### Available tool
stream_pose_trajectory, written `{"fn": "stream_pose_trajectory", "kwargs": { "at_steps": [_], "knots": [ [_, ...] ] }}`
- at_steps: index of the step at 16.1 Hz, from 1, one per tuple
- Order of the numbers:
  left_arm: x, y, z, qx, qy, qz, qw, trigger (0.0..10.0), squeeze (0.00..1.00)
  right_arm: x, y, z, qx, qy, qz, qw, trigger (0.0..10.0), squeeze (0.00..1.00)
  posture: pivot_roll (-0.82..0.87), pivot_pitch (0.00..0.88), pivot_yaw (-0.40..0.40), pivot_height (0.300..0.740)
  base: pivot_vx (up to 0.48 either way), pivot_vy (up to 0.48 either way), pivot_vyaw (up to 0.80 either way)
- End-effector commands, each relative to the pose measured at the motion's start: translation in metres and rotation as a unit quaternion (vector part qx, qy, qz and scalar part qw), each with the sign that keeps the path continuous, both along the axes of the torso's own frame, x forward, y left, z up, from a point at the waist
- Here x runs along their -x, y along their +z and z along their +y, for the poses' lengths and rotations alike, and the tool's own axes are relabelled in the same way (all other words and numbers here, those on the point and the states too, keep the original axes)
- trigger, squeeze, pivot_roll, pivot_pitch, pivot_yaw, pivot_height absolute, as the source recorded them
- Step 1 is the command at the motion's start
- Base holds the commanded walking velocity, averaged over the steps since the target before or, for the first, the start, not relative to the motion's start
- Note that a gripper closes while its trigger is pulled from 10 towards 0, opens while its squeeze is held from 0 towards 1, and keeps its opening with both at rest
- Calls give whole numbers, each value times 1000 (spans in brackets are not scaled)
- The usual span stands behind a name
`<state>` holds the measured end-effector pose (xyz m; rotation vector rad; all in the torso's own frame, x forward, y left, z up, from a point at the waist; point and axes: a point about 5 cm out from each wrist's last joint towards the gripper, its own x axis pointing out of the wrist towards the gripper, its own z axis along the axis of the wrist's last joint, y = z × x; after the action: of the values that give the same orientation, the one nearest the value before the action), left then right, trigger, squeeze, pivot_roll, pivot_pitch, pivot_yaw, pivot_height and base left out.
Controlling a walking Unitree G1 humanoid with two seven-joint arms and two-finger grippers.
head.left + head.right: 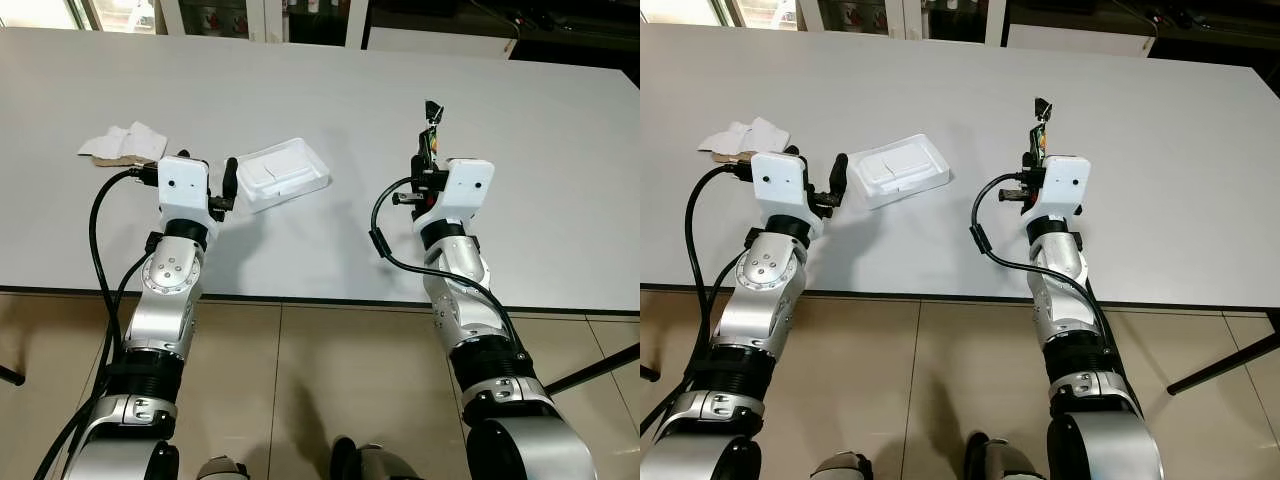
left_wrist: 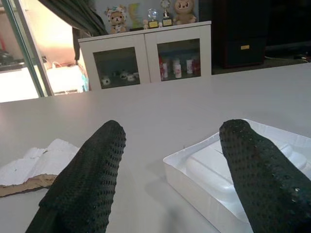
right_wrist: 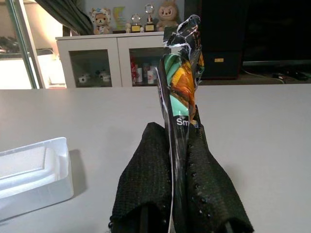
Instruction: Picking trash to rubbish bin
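Note:
A white plastic tray (image 1: 283, 172) lies on the white table (image 1: 330, 90), just right of my left gripper (image 1: 205, 180). That gripper is open, with one black finger (image 1: 230, 178) near the tray's left edge, and it holds nothing. Crumpled white paper with a torn cardboard scrap (image 1: 122, 145) rests to the left of it. My right gripper (image 1: 428, 150) hovers over the table's right half, shut on a colourful snack wrapper (image 3: 181, 97) that sticks up from between its fingers (image 3: 146, 179).
The table's near edge (image 1: 300, 298) runs beneath my forearms, with tiled floor (image 1: 330, 390) below. A white cabinet (image 2: 146, 58) with glass doors and figurines stands beyond the table's far side. Black cables loop off both wrists.

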<state>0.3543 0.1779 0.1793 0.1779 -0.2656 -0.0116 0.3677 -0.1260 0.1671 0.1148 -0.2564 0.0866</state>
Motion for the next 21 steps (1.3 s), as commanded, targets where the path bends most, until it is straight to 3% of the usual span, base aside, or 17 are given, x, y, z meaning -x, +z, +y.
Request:
{"fn": "stream_pose_trajectory", "kwargs": {
  "at_steps": [1,21],
  "knots": [
    [-2,3,-2,1,3,-7,1000,10000,0,-2,3,-1,0,0,-4,1000,10000,0,-14,97,-45,740,0,0,0],
    [-1,2,-1,7,6,-10,1000,10000,0,-1,-2,0,1,3,4,1000,10000,0,-2,91,-57,740,0,0,0]
  ]
}}
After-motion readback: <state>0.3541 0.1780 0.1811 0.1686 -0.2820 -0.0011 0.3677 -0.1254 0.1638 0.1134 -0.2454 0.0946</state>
